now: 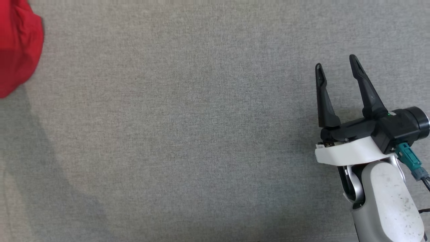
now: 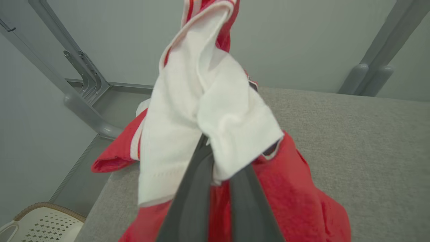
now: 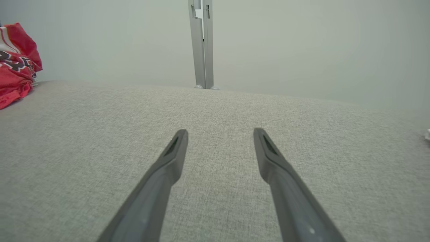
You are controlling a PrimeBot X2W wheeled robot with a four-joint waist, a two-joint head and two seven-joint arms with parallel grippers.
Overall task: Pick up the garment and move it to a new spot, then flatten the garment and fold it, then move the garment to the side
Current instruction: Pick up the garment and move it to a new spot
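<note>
The garment (image 1: 18, 43) is red with white parts and lies bunched at the far left edge of the grey table in the head view. In the left wrist view my left gripper (image 2: 215, 158) is shut on a white fold of the garment (image 2: 201, 111), its fingertips buried in the cloth, red fabric hanging around the fingers (image 2: 191, 201). My right gripper (image 1: 337, 65) hovers open at the right side of the table, nothing between its fingers. The right wrist view shows the right gripper (image 3: 220, 134) open above bare cloth, with the garment (image 3: 15, 64) far off at the left.
The grey fabric table (image 1: 188, 134) stretches wide between the garment and my right gripper. Grey frame posts (image 2: 84, 97) stand beyond the table's far left corner, and a white perforated basket (image 2: 43, 225) sits below the table edge. A post (image 3: 201, 43) rises behind the table.
</note>
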